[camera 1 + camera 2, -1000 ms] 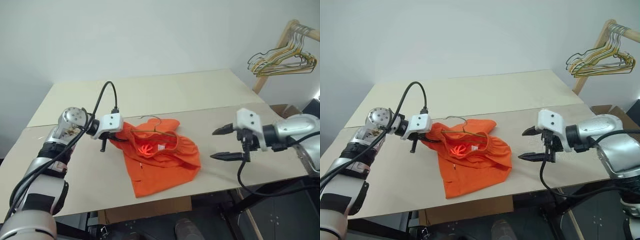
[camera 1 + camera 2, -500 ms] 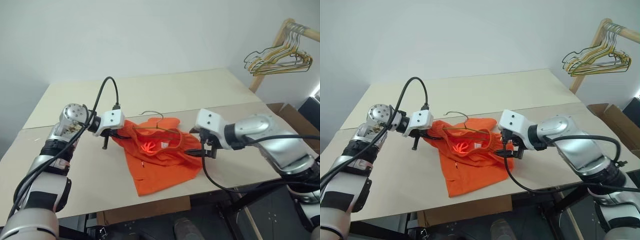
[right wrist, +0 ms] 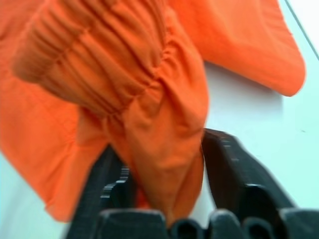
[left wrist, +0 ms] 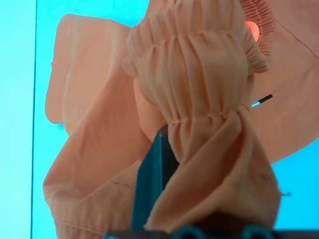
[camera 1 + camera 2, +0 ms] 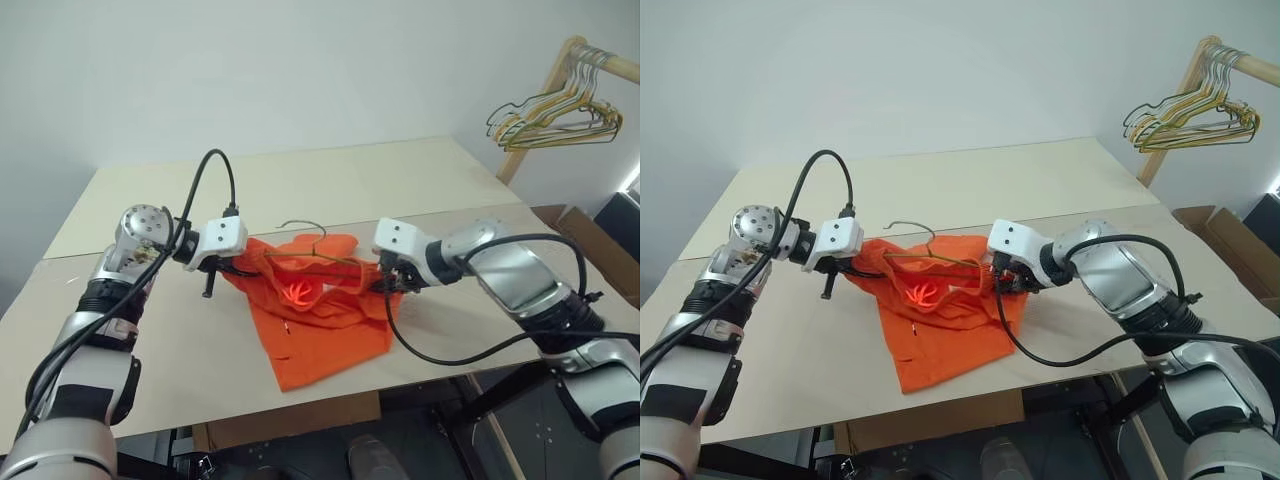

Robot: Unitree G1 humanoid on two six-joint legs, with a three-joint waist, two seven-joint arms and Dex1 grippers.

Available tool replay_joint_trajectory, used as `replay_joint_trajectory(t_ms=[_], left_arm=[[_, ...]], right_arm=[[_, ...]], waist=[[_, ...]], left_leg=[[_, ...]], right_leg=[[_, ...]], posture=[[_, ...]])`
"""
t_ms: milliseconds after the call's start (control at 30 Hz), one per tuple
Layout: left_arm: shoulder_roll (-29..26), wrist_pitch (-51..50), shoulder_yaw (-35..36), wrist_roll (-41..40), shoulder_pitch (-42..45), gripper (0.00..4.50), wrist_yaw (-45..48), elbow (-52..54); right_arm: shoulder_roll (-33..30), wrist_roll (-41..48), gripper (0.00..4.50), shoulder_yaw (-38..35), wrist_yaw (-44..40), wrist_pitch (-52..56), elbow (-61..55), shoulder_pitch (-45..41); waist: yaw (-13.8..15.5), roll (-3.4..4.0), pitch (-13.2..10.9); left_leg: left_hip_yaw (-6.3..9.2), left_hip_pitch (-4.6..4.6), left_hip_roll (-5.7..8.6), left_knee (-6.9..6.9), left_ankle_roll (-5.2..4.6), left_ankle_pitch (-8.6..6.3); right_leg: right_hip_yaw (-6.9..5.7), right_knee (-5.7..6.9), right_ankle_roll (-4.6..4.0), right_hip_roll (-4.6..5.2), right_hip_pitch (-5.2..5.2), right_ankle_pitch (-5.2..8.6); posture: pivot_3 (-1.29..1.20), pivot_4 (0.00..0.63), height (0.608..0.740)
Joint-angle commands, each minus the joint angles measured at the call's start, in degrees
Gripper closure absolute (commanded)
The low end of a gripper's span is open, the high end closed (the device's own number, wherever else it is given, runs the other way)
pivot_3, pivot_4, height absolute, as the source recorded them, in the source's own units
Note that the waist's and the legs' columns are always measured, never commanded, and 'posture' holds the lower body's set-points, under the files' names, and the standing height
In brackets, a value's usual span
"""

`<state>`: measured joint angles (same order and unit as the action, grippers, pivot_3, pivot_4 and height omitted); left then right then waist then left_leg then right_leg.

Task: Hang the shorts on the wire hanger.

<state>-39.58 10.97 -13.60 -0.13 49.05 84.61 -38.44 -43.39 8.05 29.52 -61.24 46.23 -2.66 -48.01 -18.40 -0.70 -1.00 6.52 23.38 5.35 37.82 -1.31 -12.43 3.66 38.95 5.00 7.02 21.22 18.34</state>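
Note:
The bright orange shorts [image 5: 322, 325] lie crumpled on the table, with the waistband raised between my two grippers. The thin wire hanger [image 5: 312, 258] rests across the top of the shorts, its hook [image 5: 300, 227] pointing toward the far side. My left gripper [image 5: 237, 268] is shut on the left end of the gathered waistband [image 4: 192, 74], and fabric wraps its dark finger [image 4: 152, 184]. My right gripper [image 5: 388, 285] is closing on the right end. A fold of waistband [image 3: 159, 144] fills the gap between its black fingers [image 3: 232, 169].
The beige table [image 5: 350, 180] stretches well beyond the shorts, and its near edge runs just below them. At the far right, a bunch of yellow, green and grey wire hangers [image 5: 555, 112] hangs on a wooden rack [image 5: 540, 95]. A cardboard box [image 5: 562, 216] stands below it.
My right gripper swung in from open air to the right of the shorts and is closing on the right end of the waistband. The left gripper kept its hold and place.

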Motion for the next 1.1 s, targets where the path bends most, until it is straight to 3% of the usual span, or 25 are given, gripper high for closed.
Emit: replay_joint_trajectory(t_ms=[33, 100, 300, 467, 700, 767, 933, 1100], left_arm=[[-0.9, -0.3, 1.7, -1.7, 0.3, 4.5, 0.9, 2.4], [-0.9, 0.1, 2.0, -2.2, 0.2, 4.5, 1.4, 2.8], [-0.3, -1.5, 4.1, -6.1, -0.1, 4.5, 3.9, 4.9], [0.0, -10.8, 8.3, -12.7, 1.5, 3.1, 4.6, 7.4], [1.8, -18.4, 16.2, -17.8, 2.7, 0.74, -6.1, 9.2], [4.0, -20.4, 19.3, -19.6, 1.4, 0.15, -12.8, 13.1], [10.6, -31.5, 23.8, -26.3, -2.5, 0.03, -27.1, 27.9], [16.0, -37.7, 24.3, -32.1, -5.8, 0.03, -34.8, 40.3]], right_arm=[[-0.2, 0.4, 3.94, -2.3, -3.0, -1.5, 0.8, -2.4], [-0.4, 1.2, 4.45, -2.7, -5.3, -1.4, 1.7, -2.5], [-1.5, 4.0, 4.45, -5.4, -9.2, 0.4, 0.9, -0.8], [-6.3, 10.5, 4.5, -12.3, -11.2, 6.2, -5.2, 6.3], [-10.6, 18.3, 4.5, -26.2, -4.5, 16.5, -15.1, 21.7], [-10.6, 20.1, 4.5, -33.1, -1.3, 20.6, -18.0, 27.6], [-8.9, 23.6, 4.5, -51.7, 5.9, 32.6, -24.7, 38.4], [-5.5, 24.0, 4.5, -64.8, 12.7, 45.2, -28.6, 38.9]], waist=[[0.0, 0.0, 0.0], [0.0, 0.0, 0.0], [0.0, 0.0, 0.0], [0.3, 0.0, 0.0], [0.2, -0.02, 0.0], [0.4, -0.03, 0.0], [1.0, -0.05, 0.0], [0.3, -0.05, 0.2]], left_leg=[[0.0, 0.0, 0.0, 0.0, 0.0, 0.0], [0.0, 0.01, 0.0, 0.0, 0.0, 0.0], [0.0, 0.01, 0.0, 0.0, 0.0, 0.0], [0.07, 0.08, 0.01, 0.01, -0.01, -0.01], [0.14, -0.03, 0.01, 0.03, -0.01, -0.01], [0.13, -0.02, 0.0, 0.02, -0.01, -0.01], [0.13, 0.06, 0.05, 0.08, -0.04, -0.02], [0.05, 0.02, 0.03, 0.09, -0.04, -0.02]], right_leg=[[0.0, 0.0, 0.0, 0.0, 0.0, 0.0], [-0.01, 0.0, 0.0, -0.01, 0.01, 0.0], [-0.01, 0.0, 0.0, 0.01, 0.01, 0.0], [-0.06, -0.02, 0.0, 0.03, 0.01, 0.0], [-0.12, -0.03, 0.01, 0.04, -0.11, 0.0], [-0.11, -0.04, 0.0, 0.03, -0.11, 0.0], [-0.07, -0.09, 0.02, 0.13, -0.18, 0.0], [0.02, -0.1, 0.02, 0.08, -0.22, 0.0]], posture=[[-0.27, 0.0, 0.74], [-0.27, 0.0, 0.74], [-0.27, 0.0, 0.74], [-0.27, 0.0, 0.74], [-0.28, 0.0, 0.74], [-0.3, 0.0, 0.74], [-0.35, 0.0, 0.74], [-0.41, 0.0, 0.74]])
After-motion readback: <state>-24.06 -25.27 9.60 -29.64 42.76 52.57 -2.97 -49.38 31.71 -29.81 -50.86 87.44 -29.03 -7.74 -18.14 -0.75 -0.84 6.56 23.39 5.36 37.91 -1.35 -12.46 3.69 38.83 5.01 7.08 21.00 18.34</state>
